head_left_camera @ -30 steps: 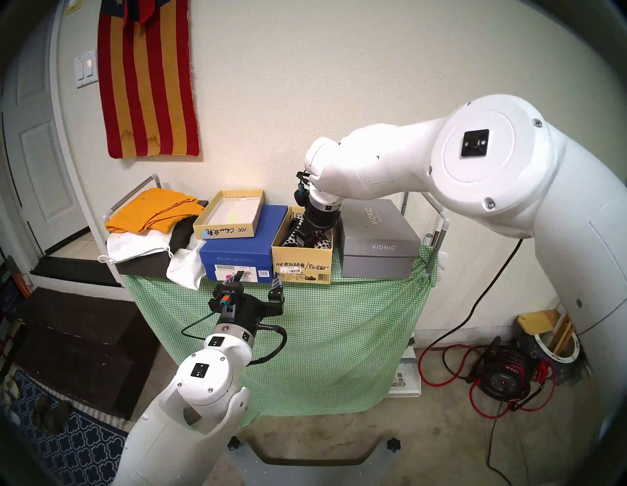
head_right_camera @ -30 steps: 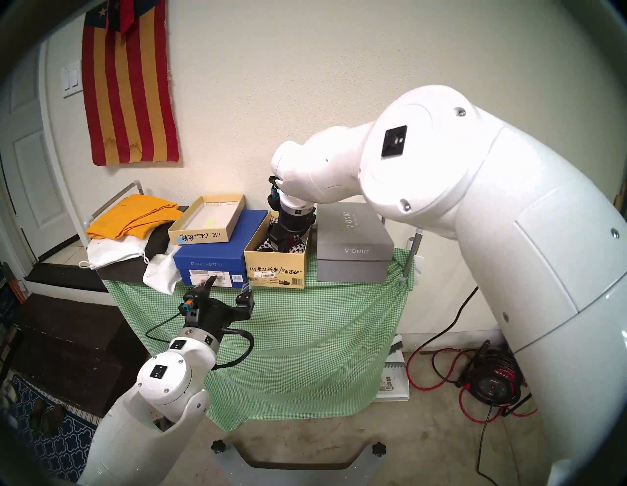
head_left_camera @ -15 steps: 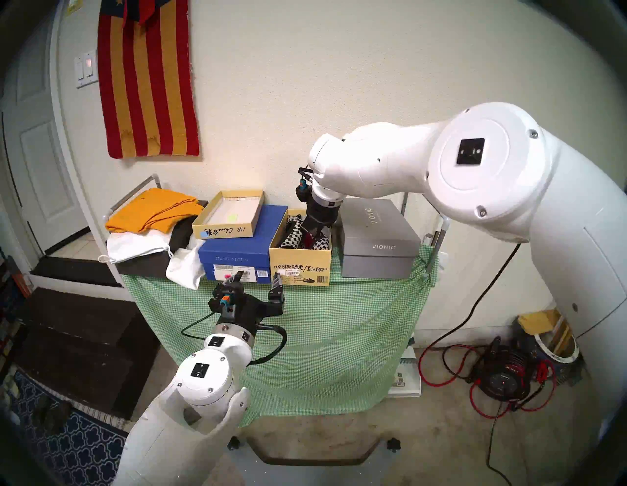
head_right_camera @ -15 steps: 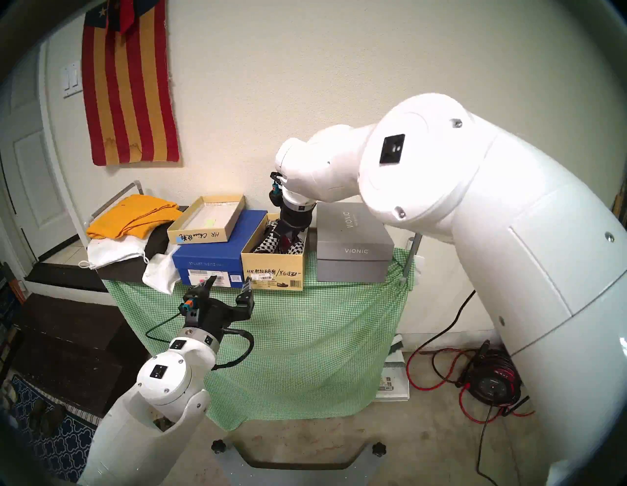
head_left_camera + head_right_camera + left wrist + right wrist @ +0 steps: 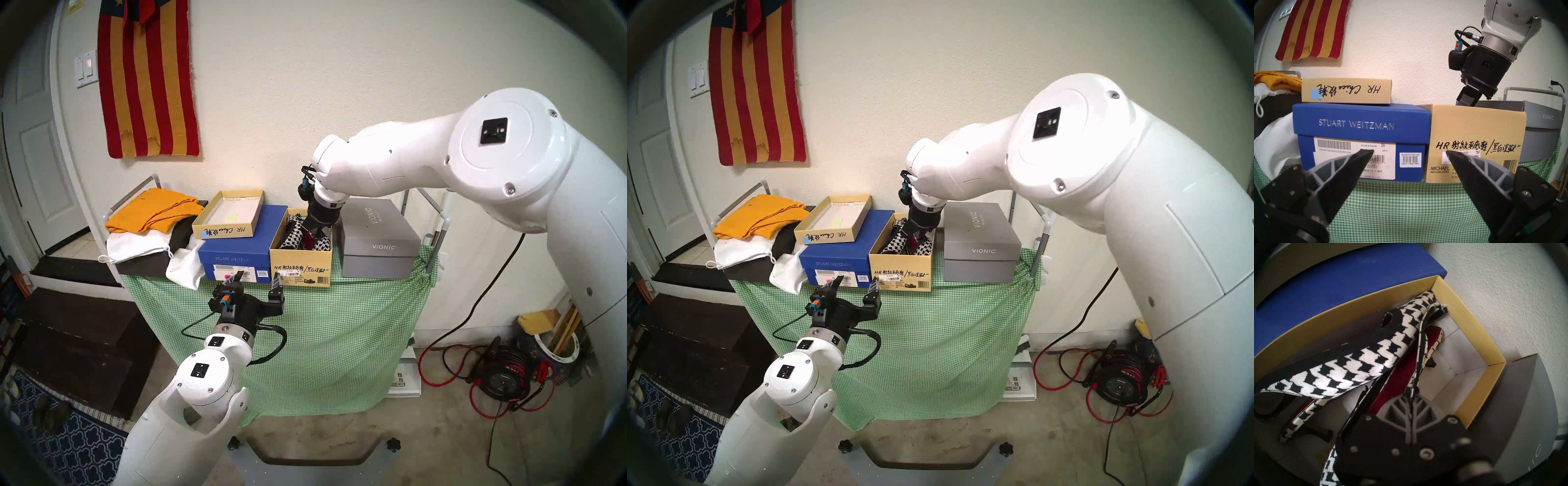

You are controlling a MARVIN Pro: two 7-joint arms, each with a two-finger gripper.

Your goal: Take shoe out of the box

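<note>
With the right claw [image 5: 314, 234] sunk into the open tan box [image 5: 300, 263] at the tabletop's [image 5: 339, 288] front edge, head-left view shows its body over the houndstooth shoes [image 5: 293, 234]; fingertips hidden there, so the grip can't be read from this view. The box sits between the blue Stuart Weitzman box [image 5: 234, 254] and the grey VIONIC box [image 5: 378, 244], touching or nearly so. Head-right view: same layout, shoes [image 5: 898, 242] still inside the box [image 5: 900, 273], left claw [image 5: 855, 283] hanging off the tabletop's front edge, jaws spread, empty. Left-wrist view: left claw [image 5: 1409, 152] released, aimed level at the seam between the blue box [image 5: 1359, 125] and the tan box [image 5: 1474, 132]; the right claw's black body dips behind the tan rim. Right-wrist view: right claw [image 5: 1411, 395] clenched on a thin edge of one shoe [image 5: 1421, 348], the one with the red lining, apparently its upper rim or a strap; the second shoe [image 5: 1349, 372] leans across it on the blue-box side. Judgement: the pinch is thin, so lift slow and straight up, clear of the yellow rim [image 5: 1473, 324], watching for slip. The overlapping shoe may drag or tip. The light box may ride up; the left claw could steady its front wall.
</note>
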